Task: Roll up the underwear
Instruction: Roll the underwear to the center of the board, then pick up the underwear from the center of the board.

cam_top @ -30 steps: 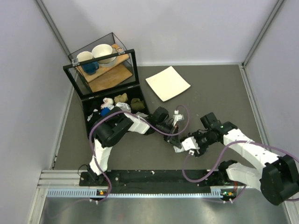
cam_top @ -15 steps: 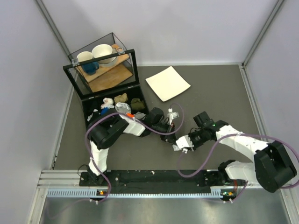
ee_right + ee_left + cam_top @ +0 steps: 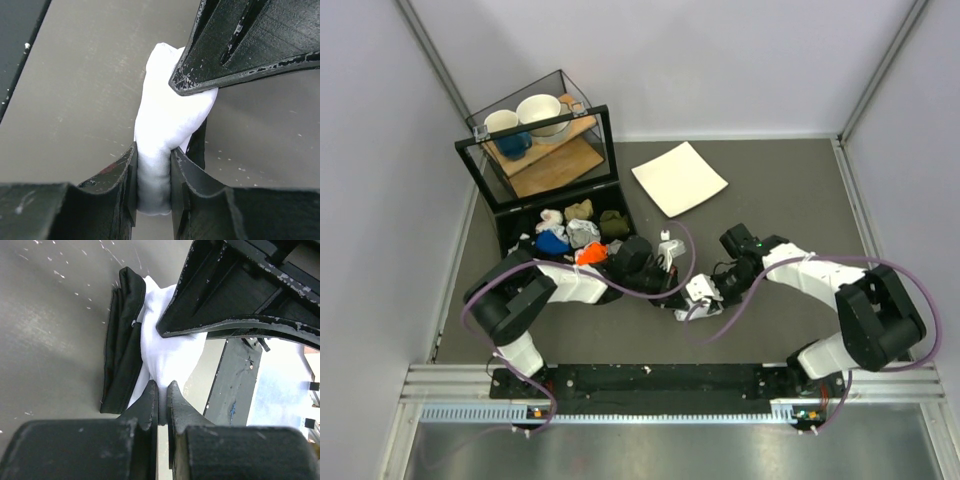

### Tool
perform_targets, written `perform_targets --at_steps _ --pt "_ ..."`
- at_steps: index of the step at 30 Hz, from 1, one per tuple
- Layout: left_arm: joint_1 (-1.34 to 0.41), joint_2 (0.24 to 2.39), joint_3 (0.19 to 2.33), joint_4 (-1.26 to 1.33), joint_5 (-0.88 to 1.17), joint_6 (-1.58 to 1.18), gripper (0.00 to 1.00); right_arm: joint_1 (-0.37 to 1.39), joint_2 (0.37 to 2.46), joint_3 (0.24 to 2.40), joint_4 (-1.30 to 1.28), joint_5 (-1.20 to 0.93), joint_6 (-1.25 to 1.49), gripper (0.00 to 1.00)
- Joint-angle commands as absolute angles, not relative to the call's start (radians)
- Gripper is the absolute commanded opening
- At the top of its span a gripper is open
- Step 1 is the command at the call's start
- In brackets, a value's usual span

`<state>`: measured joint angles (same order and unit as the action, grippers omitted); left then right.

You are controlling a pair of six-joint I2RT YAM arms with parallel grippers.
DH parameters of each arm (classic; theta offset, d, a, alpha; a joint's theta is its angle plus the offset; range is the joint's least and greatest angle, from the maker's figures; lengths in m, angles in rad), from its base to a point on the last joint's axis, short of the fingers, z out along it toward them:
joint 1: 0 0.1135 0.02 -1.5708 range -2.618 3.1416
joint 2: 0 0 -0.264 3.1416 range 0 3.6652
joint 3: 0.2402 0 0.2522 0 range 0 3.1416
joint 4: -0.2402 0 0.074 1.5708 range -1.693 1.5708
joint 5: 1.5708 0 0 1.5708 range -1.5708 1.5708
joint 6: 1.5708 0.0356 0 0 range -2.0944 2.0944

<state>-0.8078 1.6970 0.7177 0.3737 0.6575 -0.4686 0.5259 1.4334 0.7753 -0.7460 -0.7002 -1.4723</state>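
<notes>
The underwear [image 3: 165, 115] is a bunched white fabric roll with a black band [image 3: 122, 340] along one side, held just over the grey table between both grippers. My left gripper [image 3: 162, 390] is shut on a thin white fold of it. My right gripper [image 3: 152, 167] is shut on the thicker rolled end, coming from the opposite side. The other arm's dark fingers [image 3: 240, 295] cross the top of each wrist view. In the top view the two grippers meet near the table's middle [image 3: 690, 298], and they hide most of the garment.
A white square plate [image 3: 679, 178] lies at the back centre. A black tray [image 3: 512, 262] with several small cloth bundles sits at the back left, just behind my left arm. Behind it stands a glass case [image 3: 535, 130] with cups and a bowl.
My right gripper has closed on the underwear's rolled end. Both grippers have shifted a little left with the bundle. The left arm has swung out to the left.
</notes>
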Motion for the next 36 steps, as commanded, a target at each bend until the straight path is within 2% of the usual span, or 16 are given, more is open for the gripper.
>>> perform_targets --at_steps 1,5,6,7,18,27,30,31,36 --pt "-0.782 1.649 0.675 0.397 0.664 -0.449 0.04 0.511 1.470 0.764 -0.974 -0.612 -1.460 0.13" --pt "-0.782 1.660 0.650 0.448 0.709 -0.466 0.09 0.512 1.482 0.762 -0.974 -0.595 -1.471 0.13" --pt "-0.782 1.663 0.646 0.451 0.722 -0.469 0.15 0.512 1.489 0.762 -0.974 -0.592 -1.470 0.13" --pt "-0.784 1.666 0.646 0.448 0.729 -0.471 0.98 0.512 1.494 0.762 -0.974 -0.591 -1.468 0.13" --pt "-0.790 1.631 0.647 0.381 0.704 -0.390 0.99 0.515 1.502 0.741 -0.962 -0.568 -1.483 0.13" --pt "-0.877 1.796 0.767 0.353 0.667 -0.380 0.98 0.515 1.477 0.726 -0.945 -0.577 -1.488 0.13" --pt "-0.896 1.838 0.788 0.350 0.638 -0.390 0.93 0.515 1.474 0.719 -0.940 -0.581 -1.489 0.13" --pt "-0.897 1.848 0.790 0.353 0.635 -0.391 0.86 0.515 1.474 0.719 -0.936 -0.583 -1.488 0.13" --pt "-0.903 1.882 0.769 0.379 0.632 -0.413 0.70 0.515 1.470 0.715 -0.928 -0.584 -1.480 0.13"
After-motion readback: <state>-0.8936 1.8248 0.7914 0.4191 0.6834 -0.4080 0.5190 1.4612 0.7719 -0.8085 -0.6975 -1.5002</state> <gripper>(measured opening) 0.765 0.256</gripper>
